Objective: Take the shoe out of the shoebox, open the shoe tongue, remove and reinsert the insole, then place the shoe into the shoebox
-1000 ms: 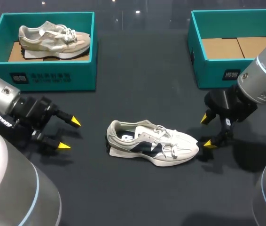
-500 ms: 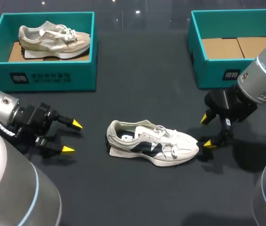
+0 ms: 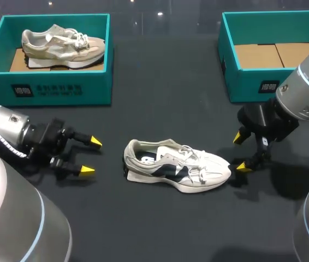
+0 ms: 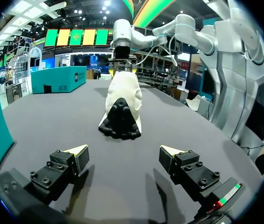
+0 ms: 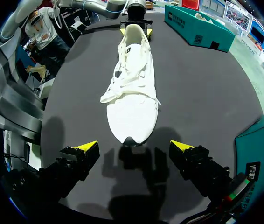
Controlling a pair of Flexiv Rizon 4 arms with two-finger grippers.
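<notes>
A white sneaker with dark side panels [image 3: 176, 165] lies on the dark table, toe pointing right, heel left. My left gripper [image 3: 90, 156] stands open a short way left of the heel; ahead of its fingers the shoe's black heel [image 4: 121, 117] shows, apart from them. My right gripper [image 3: 240, 151] is open just right of the toe, and the toe cap [image 5: 131, 123] sits ahead of the gap between its fingers, not touched. An open teal shoebox [image 3: 277, 82] with a cardboard floor stands at the back right, nothing in it.
A second teal shoebox [image 3: 56, 87] at the back left holds a beige sneaker [image 3: 63, 46]. Bare table surface lies between the two boxes and in front of the white shoe.
My left gripper has slid right, closer to the shoe's heel. The right arm and the shoe have stayed put.
</notes>
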